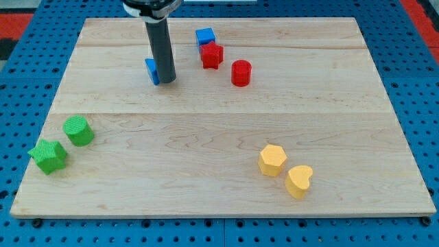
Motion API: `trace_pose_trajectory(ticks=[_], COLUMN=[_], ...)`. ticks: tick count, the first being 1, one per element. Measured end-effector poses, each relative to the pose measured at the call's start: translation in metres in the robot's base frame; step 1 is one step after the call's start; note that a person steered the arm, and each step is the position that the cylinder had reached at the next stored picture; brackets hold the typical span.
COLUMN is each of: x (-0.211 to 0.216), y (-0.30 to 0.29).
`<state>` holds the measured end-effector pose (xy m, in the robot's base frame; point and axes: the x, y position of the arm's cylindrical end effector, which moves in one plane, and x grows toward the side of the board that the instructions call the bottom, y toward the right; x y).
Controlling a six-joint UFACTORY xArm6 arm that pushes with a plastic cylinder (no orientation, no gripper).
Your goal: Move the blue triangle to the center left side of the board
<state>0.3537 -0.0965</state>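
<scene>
The blue triangle [151, 71] lies in the upper middle-left of the wooden board [206, 137], partly hidden behind my rod. My tip [168, 80] rests on the board against the triangle's right side. A blue cube [205, 36] sits near the view's top, right of the rod.
A red star-like block [212, 55] touches the blue cube from below, and a red cylinder [241, 73] lies right of it. A green cylinder [79, 130] and a green star [49, 156] sit at lower left. A yellow hexagon [272, 160] and a yellow heart [299, 181] sit at lower right.
</scene>
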Motion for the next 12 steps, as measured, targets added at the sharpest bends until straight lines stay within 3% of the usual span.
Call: trace_pose_trajectory(ticks=[2,3,4,5,7,8,9,10,11,12], x=[-0.064,-0.057,-0.052,-0.022,-0.046,-0.024,-0.011,0.009,-0.036,-0.003], y=[-0.008,-0.011,0.061,0.027,-0.074,-0.072,0.002,-0.013,-0.06,-0.096])
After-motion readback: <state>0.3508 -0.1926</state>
